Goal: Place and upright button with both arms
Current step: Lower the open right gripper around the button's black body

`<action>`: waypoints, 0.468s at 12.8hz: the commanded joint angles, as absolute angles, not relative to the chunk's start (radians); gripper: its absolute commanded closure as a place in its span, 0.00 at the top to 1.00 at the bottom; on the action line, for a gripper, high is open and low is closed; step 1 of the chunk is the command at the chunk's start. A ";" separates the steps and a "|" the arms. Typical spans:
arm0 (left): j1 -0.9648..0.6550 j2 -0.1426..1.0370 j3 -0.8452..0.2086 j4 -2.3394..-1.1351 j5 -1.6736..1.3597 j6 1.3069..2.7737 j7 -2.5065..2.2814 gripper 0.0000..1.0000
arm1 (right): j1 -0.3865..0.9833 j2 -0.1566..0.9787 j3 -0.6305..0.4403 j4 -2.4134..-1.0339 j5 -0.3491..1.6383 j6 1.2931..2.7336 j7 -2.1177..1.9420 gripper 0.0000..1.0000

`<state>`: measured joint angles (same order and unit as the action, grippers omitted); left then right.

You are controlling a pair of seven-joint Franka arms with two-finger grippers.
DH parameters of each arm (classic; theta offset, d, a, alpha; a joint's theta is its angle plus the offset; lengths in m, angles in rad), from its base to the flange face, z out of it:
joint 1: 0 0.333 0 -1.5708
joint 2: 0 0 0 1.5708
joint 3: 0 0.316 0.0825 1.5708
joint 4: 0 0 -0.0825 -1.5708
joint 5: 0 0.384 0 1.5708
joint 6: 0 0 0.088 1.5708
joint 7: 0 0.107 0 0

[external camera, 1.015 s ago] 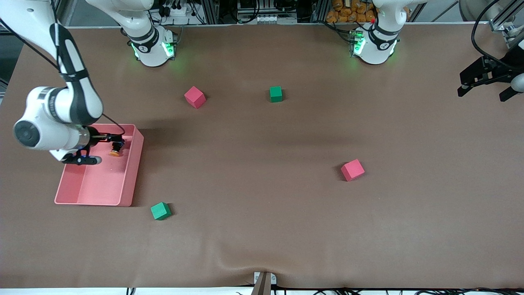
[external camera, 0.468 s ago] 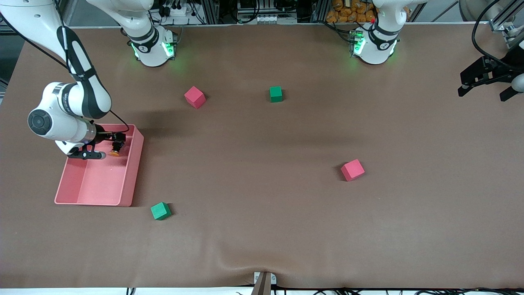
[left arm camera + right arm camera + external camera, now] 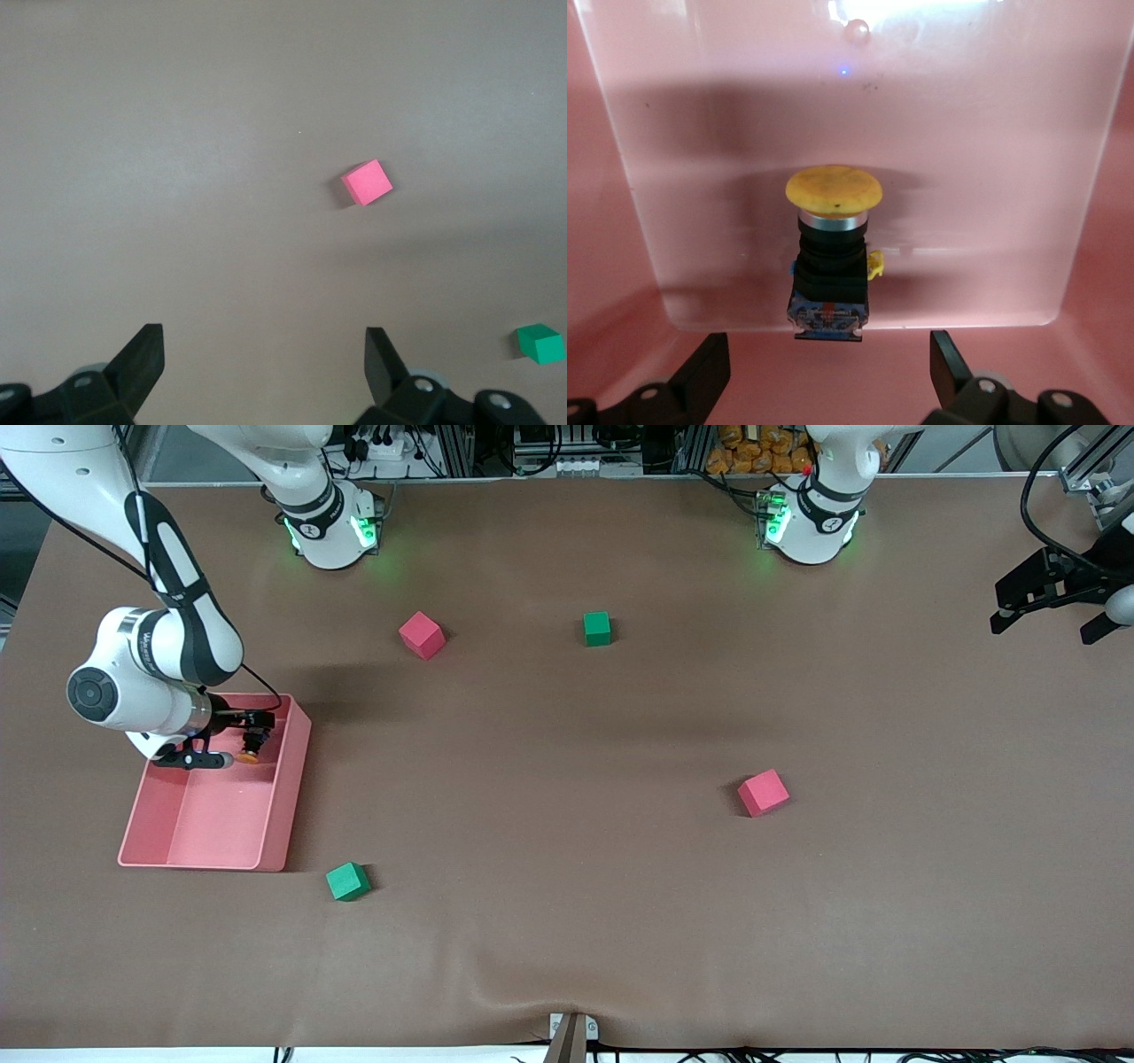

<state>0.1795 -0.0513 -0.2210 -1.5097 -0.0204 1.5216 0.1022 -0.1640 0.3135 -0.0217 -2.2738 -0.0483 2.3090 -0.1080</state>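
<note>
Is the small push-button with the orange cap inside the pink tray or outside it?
Inside. The orange-capped push-button rests on the floor of the pink plastic tray, between the open fingers of the right hand.

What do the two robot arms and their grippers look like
Both arms are glossy white with black joint bands, on round bases lit green. The right arm carries a thin black cable. The right gripper and left gripper are black, each with two wedge-shaped fingers.

button (image 3: 833,257) | orange cap, black body | on its side | in pink tray (image 3: 279,806)
</note>
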 commanded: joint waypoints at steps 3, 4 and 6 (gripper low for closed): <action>0.183 -0.049 -0.221 -1.505 -0.034 1.509 0.115 1.00 | -0.179 0.334 -0.011 -2.289 -0.071 2.341 -0.118 1.00; 0.183 -0.049 -0.221 -1.505 -0.035 1.509 0.115 1.00 | -0.179 0.337 -0.011 -2.289 -0.071 2.338 -0.118 1.00; 0.183 -0.049 -0.221 -1.505 -0.034 1.509 0.115 1.00 | -0.181 0.348 -0.011 -2.289 -0.071 2.338 -0.123 1.00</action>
<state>0.1794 -0.0501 -0.2210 -1.5102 -0.0204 1.5207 0.1022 -0.1640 0.3460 -0.0216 -2.2739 -0.0485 2.3217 -0.1094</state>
